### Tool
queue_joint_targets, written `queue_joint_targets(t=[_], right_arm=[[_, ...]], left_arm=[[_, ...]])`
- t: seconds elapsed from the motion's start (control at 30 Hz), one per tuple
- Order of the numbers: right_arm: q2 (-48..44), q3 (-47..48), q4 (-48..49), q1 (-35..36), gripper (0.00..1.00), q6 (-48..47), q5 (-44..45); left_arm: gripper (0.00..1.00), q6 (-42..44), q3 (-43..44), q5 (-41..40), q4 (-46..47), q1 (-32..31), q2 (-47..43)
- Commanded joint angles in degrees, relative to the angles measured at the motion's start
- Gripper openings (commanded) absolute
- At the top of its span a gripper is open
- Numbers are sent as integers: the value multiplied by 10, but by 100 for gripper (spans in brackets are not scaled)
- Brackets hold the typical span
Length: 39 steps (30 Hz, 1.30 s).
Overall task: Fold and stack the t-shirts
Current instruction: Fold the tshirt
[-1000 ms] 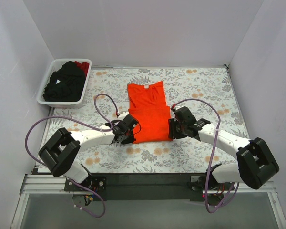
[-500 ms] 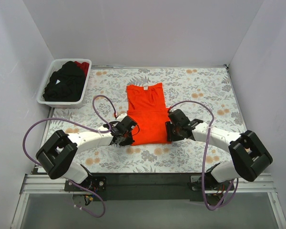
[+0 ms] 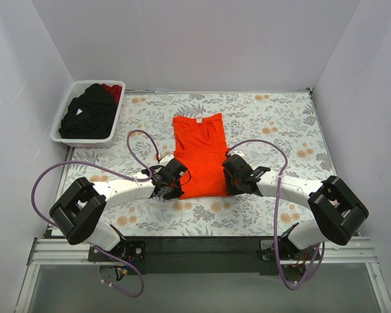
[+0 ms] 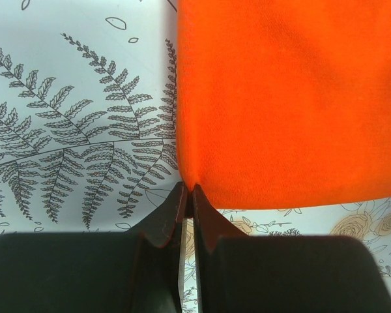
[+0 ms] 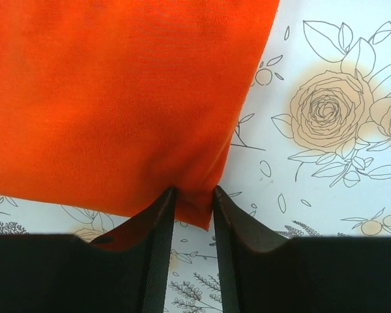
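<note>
A bright orange t-shirt (image 3: 199,153) lies flat mid-table, sides folded in, its white neck label at the far end. My left gripper (image 3: 177,189) is shut on its near left corner; in the left wrist view the tips (image 4: 189,190) pinch the orange cloth (image 4: 280,98). At the near right corner my right gripper (image 3: 227,186) straddles the hem. In the right wrist view its jaws (image 5: 194,192) stand apart with the orange corner (image 5: 117,98) between them. Black t-shirts (image 3: 88,114) and a dark red one (image 3: 112,90) lie in the basket.
The white plastic basket (image 3: 81,141) stands at the far left corner of the floral tablecloth (image 3: 280,117). White walls close in the table on three sides. Purple cables loop over both arms.
My right gripper has slid left onto the shirt's near right corner and its jaws have narrowed. The left gripper stays shut on the left corner, almost unmoved.
</note>
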Motion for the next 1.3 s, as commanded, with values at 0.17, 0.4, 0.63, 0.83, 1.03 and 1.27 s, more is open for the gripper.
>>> queue_joint_targets(t=[0.17, 0.4, 0.63, 0.83, 1.03, 1.27], right_arm=[[35, -70, -96, 24, 26, 35, -6], [24, -62, -123, 37, 1, 33, -26], [-47, -85, -193, 121, 1, 61, -157], [-185, -89, -325, 252, 1, 168, -231], [-222, 0, -383, 200, 1, 131, -185], [-160, 137, -391, 89, 1, 1, -158]], left_arm=[[0, 9, -4, 15, -57, -3, 15], [0, 12, -10, 32, -76, -4, 10], [0, -11, -29, 90, -163, -100, -50], [0, -135, -19, 144, -317, -221, -185], [0, -119, 45, 52, -367, -179, -239], [0, 9, 130, 52, -298, -36, -202]])
